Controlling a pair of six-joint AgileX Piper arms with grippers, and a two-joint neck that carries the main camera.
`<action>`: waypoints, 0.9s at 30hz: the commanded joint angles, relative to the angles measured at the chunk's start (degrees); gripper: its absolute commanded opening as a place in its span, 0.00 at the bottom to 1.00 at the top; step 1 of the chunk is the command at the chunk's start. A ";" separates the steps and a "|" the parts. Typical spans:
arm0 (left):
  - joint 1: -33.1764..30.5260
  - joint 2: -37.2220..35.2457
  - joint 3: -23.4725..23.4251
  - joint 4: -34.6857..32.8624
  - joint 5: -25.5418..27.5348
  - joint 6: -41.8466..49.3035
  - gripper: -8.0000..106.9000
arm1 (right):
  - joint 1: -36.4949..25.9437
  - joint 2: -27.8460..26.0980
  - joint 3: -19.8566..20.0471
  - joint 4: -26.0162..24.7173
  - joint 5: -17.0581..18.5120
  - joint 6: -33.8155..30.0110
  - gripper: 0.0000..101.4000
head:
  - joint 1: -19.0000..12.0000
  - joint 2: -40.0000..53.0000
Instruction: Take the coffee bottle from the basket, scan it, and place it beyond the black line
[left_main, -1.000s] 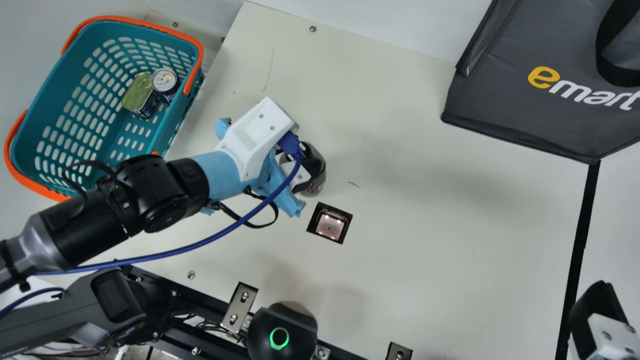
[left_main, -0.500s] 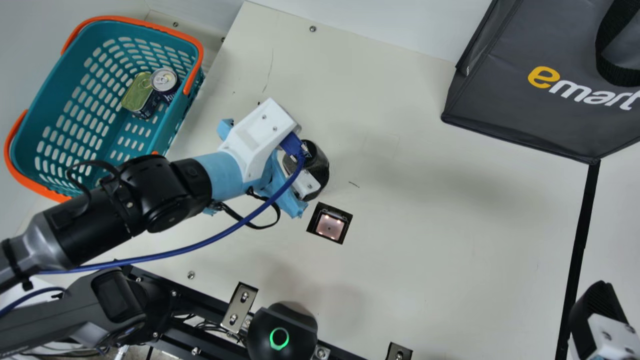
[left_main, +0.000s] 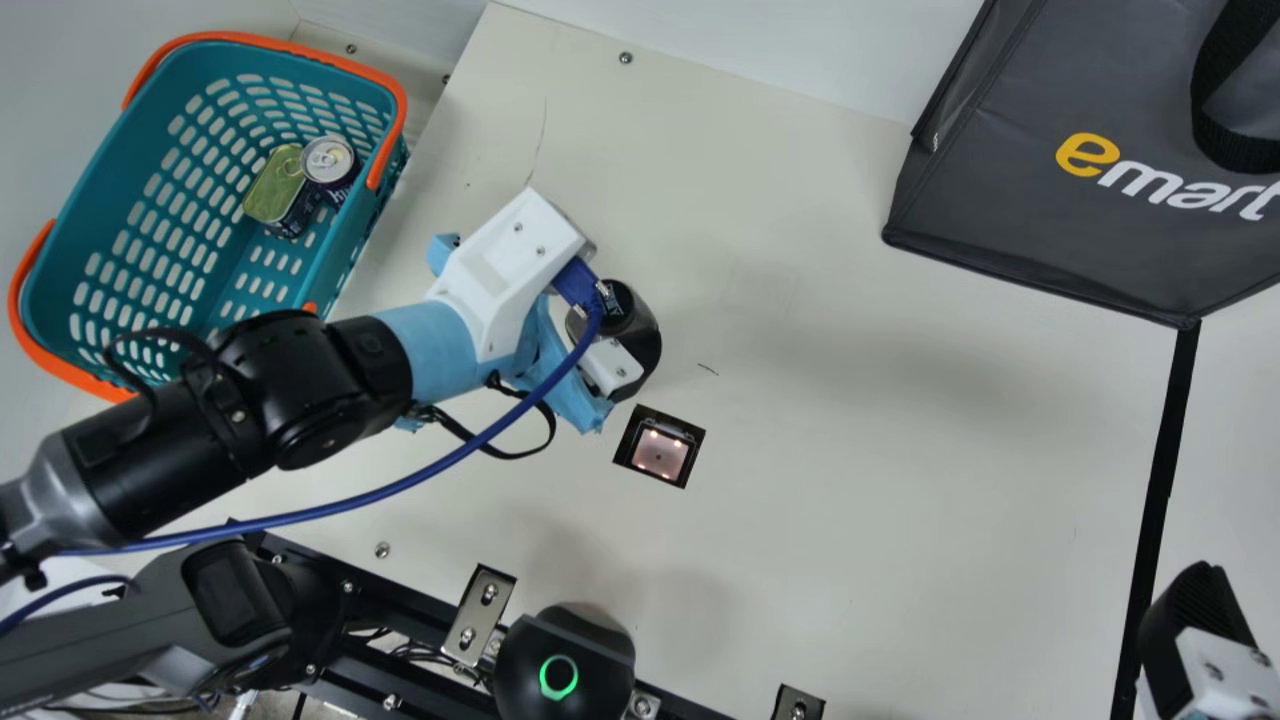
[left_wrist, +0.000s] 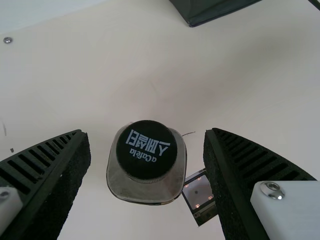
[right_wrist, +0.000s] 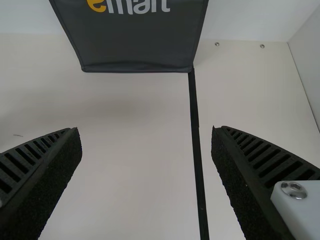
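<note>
My left gripper (left_main: 612, 368) is over the table beside the scanner window (left_main: 660, 454) in the main view. The coffee bottle (left_main: 614, 304), dark-capped, stands upright at its fingers. In the left wrist view the bottle (left_wrist: 146, 150) sits between the spread fingers of my left gripper (left_wrist: 146, 132), with a gap on each side. My right gripper (left_main: 1200, 620) is at the main view's lower right edge, by the black line (left_main: 1160, 500). In the right wrist view, my right gripper (right_wrist: 146, 129) is open with nothing between its fingers; the black line (right_wrist: 196, 135) runs beyond them.
A teal basket (left_main: 150, 190) with orange handles holds a can (left_main: 328, 160) and a green-topped tin (left_main: 275, 185) at the left. The dark grey bag (left_main: 1000, 200) stands at the back right. A black device (left_main: 565, 665) with a green ring is at the front edge.
My left gripper's fingers have opened away from the bottle, uncovering its cap. The left arm has hardly moved; the right arm has kept still.
</note>
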 joint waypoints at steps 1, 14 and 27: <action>0.21 -0.20 -0.26 0.38 0.39 -0.45 0.85 | 0.00 0.00 0.00 0.00 0.00 0.00 0.90 | -1.48 0.14; 2.89 -2.18 -3.02 1.99 3.28 -2.14 0.85 | 0.00 0.00 0.00 0.00 0.00 0.00 0.90 | -1.48 0.14; 8.01 -5.73 -3.41 1.43 5.40 -0.01 0.85 | 0.00 0.00 0.00 0.00 0.00 0.00 0.90 | -1.48 0.14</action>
